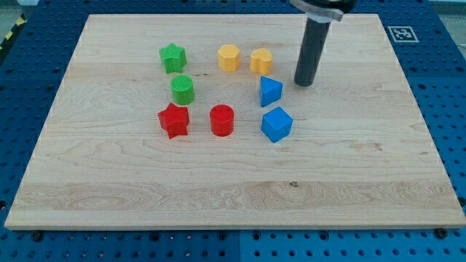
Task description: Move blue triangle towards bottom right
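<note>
Board (109, 189): pale wooden panel filling most of the frame, resting on a blue perforated bench. A square printed marker (401, 33) sits just off its upper right corner. The lower half of the board carries nothing.

Rod: dark straight cylinder entering from the top edge, right of centre. It has no jaws and holds nothing; it works by pushing alone. My tip (303, 84) rests on the board just to the right of the blue triangle and slightly above it, apart from it, with a narrow strip of wood showing between. Judged from the task, this position is off for a push to the lower right: the tip would need to come round to the block's upper left side.

Blue cube (277, 124): centre of the frame, directly below the blue triangle and near it. It probably lies close to the intended path.

Blue triangle (270, 91): the task's block, centre of the frame, below the right yellow block.

Red star (174, 120) and red cylinder (222, 120): side by side, left of centre.

Green star (173, 58) and green cylinder (183, 89): upper left of centre, one above the other.

Two yellow blocks (228, 58) (261, 61): the left hexagonal, the right heart-shaped, side by side, upper centre.
</note>
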Motion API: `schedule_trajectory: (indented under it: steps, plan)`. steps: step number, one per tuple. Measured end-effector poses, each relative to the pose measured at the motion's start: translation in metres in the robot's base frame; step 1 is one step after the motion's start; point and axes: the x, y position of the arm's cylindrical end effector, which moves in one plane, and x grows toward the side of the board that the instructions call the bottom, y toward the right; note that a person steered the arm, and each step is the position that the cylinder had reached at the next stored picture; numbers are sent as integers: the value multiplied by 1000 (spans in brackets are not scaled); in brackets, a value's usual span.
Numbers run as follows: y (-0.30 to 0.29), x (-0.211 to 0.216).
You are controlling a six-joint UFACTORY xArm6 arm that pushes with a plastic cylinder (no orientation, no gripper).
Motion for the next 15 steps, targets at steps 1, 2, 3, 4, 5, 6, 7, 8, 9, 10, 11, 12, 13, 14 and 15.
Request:
schedule_trajectory:
  steps: [1,2,3,4,5,6,7,8,9,10,11,12,13,14,15]
  plan:
    - [-35,-7]
    - [-78,-18]
    - [-117,-14]
    - [-113,6]
    - [-85,19]
    - [-46,20]
    - [-36,20]
    - [-36,25]
    - [-18,32]
    - [19,32]
    - [41,32]
    - [41,33]
    - [41,41]
    - [39,55]
    - [39,66]
